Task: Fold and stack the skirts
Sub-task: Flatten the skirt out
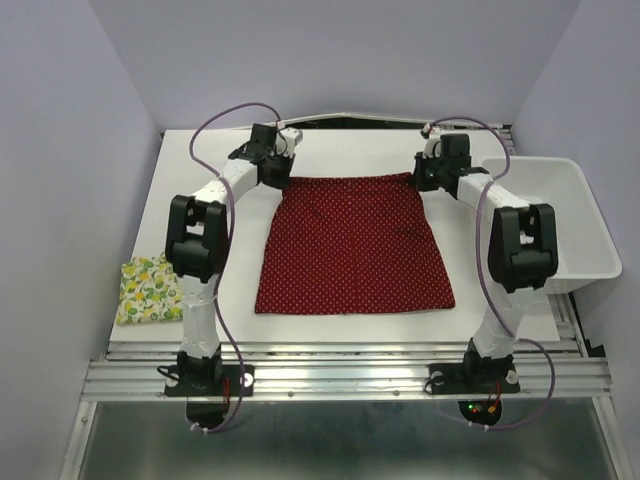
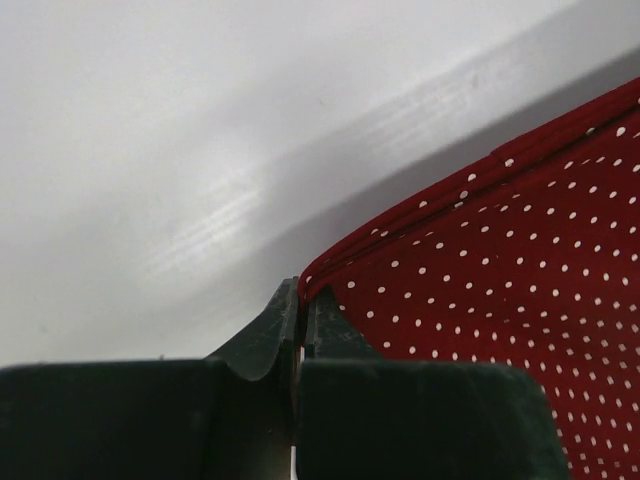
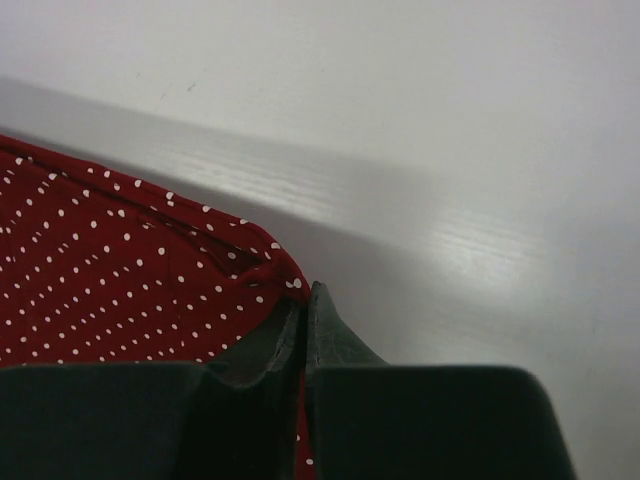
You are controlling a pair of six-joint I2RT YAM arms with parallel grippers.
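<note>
The dark red skirt (image 1: 352, 245), white-dotted, lies spread flat just left of the white bin (image 1: 590, 215), narrow waistband far, wide hem near. I pinch its waistband corners in my left gripper (image 2: 300, 300) and right gripper (image 3: 305, 300). The lemon-print skirt (image 1: 148, 288) sits folded well left of the bin, beyond the red one

A white table (image 1: 350, 150) is enclosed by pale lilac walls (image 1: 60, 150) (softly, evenly lit). A white bin (image 1: 590, 250) is set just right of the right gripper (image 1: 420, 180).
</note>
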